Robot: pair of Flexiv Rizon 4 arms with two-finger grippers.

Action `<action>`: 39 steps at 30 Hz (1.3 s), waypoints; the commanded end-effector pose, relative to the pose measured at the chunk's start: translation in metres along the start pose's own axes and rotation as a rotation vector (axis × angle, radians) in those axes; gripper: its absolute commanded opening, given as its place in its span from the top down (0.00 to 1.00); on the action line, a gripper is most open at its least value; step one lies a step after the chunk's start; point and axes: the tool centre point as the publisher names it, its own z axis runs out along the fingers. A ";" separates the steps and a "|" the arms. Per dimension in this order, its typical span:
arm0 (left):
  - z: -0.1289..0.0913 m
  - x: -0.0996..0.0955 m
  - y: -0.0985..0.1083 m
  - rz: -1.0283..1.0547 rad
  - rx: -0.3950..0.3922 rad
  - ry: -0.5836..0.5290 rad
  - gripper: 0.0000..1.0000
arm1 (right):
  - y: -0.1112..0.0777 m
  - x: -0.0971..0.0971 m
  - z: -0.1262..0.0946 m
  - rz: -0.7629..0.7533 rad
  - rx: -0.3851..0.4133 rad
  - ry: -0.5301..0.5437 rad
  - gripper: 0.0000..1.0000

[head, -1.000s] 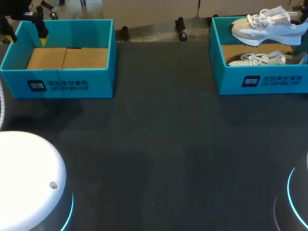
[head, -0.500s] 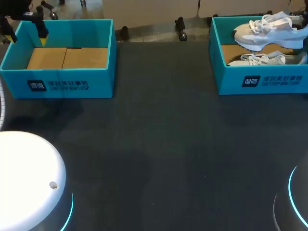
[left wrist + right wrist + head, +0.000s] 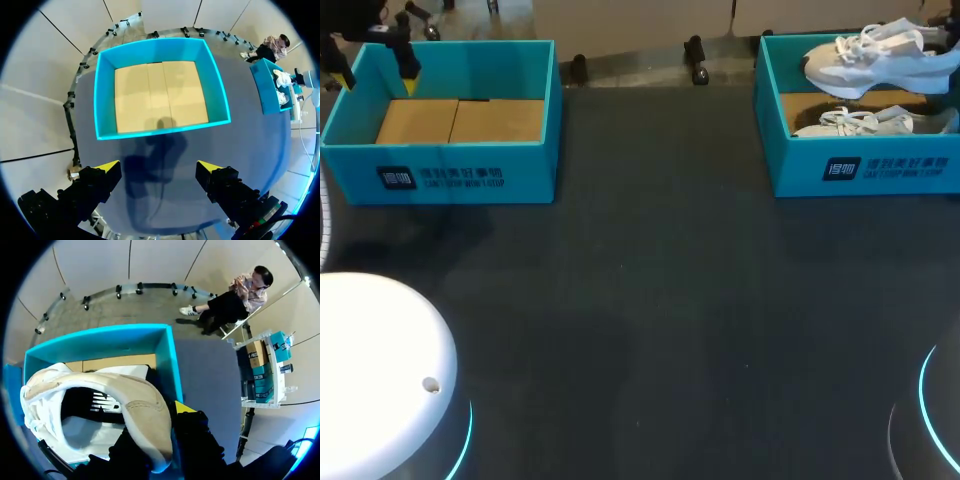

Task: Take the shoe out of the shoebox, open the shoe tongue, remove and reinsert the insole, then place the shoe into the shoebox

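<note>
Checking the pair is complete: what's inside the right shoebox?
One white sneaker lies on the cardboard floor; the lifted sneaker hangs over it. Floor beneath the lying sneaker is covered.

Head view overlooks left shoebox point(image 3: 450, 175) and right shoebox point(image 3: 860, 170); wrist views each face 1.

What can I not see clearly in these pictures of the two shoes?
Second shoe: head view, the wall of the box hides its lower part.
Held shoe: head view, its heel end is cut off by the right edge.
Insole: right wrist view, the shoe's inside is too dark.
</note>
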 end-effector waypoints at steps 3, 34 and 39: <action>0.000 0.000 0.001 0.000 0.001 -0.001 0.00 | 0.007 0.001 0.005 0.031 0.024 0.007 1.00; 0.000 0.000 0.001 0.000 0.001 -0.001 0.00 | -0.007 0.017 0.016 0.069 -0.001 -0.074 1.00; 0.000 0.000 0.001 0.000 0.001 -0.001 0.00 | -0.013 0.016 0.014 0.064 -0.002 -0.075 1.00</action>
